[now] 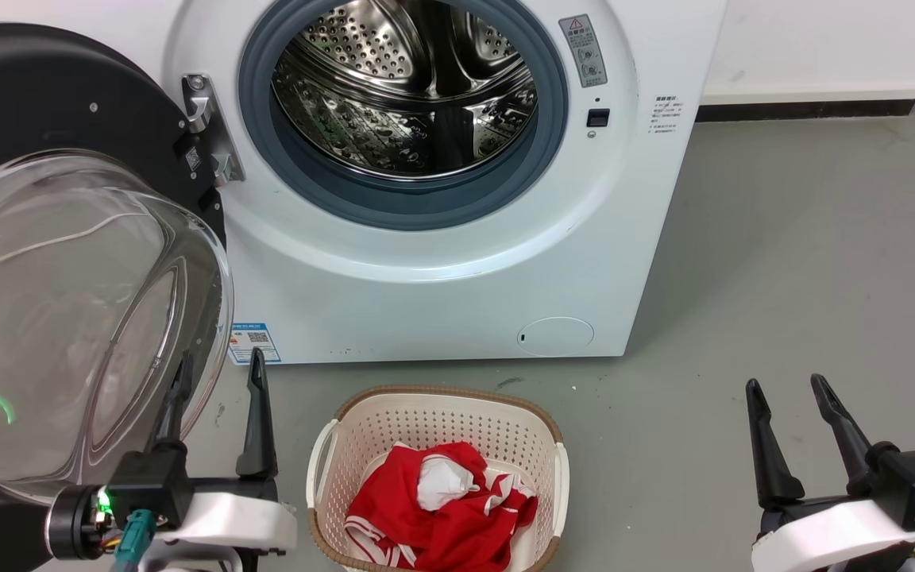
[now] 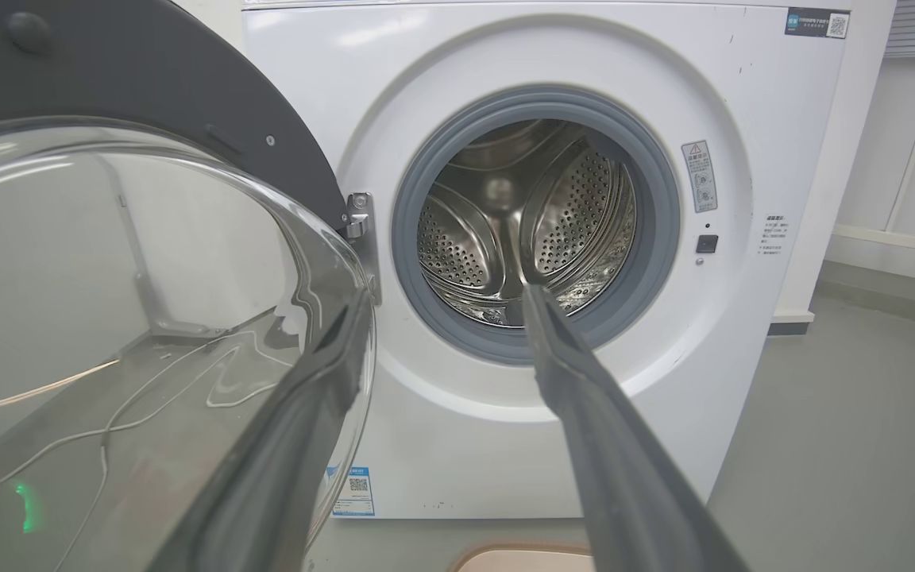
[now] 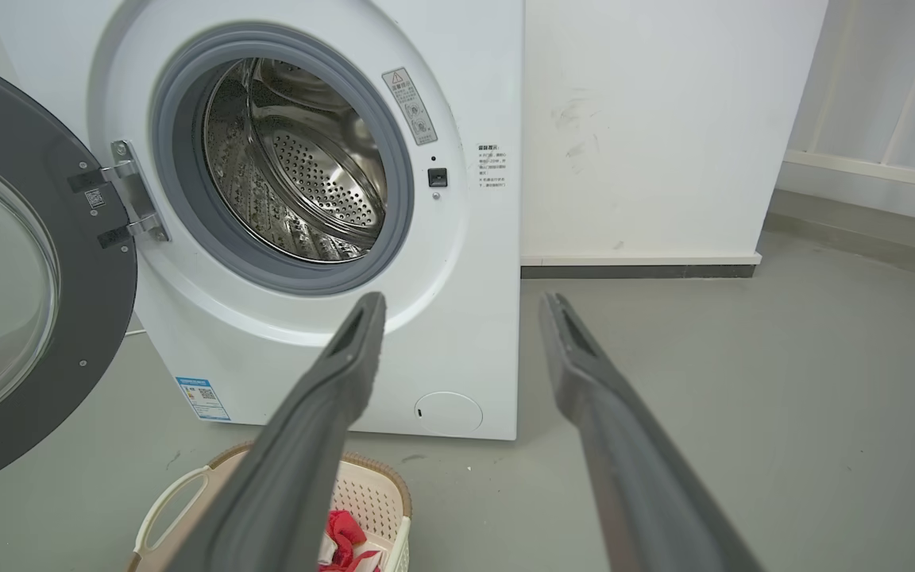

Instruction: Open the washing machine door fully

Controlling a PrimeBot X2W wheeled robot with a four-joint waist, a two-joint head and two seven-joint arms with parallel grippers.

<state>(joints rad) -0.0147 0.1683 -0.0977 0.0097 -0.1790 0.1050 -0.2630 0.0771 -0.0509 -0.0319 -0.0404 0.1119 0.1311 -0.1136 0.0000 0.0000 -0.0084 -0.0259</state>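
Grey floor [image 1: 791,238] runs back to a white wall [image 1: 823,40], and the washing machine [image 1: 442,294] stands on it against that wall.

The left gripper [image 1: 220,359] has its jaws spread apart with nothing held between them. In the left wrist view one finger lies across the lower edge of the clear glass bowl [image 1: 68,318], while the other points toward the drum opening. In the head view that first finger shows through the glass. Whether it touches the bowl cannot be told. The right gripper [image 1: 786,383] is at the lower right of the head view, its jaws likewise parted and empty. It is over bare floor, well apart from the machine.

The washing machine door [image 1: 44,87] is swung wide to the left of the opening. Its black rim and bulging bowl face toward the robot, close to the head camera. It hangs from a metal hinge [image 1: 207,127] just beside the grey rubber gasket [image 1: 394,206]. Inside the gasket the perforated steel drum [image 1: 410,87] is in plain sight.

Low on the white front a blue label [image 1: 249,343] sits near the left gripper's fingertips, and a round flap [image 1: 555,336] sits toward the right corner. A pale laundry basket [image 1: 442,393] with a brown rim stands on the floor in front of the machine, between the two grippers, holding a red and white garment [image 1: 426,516].
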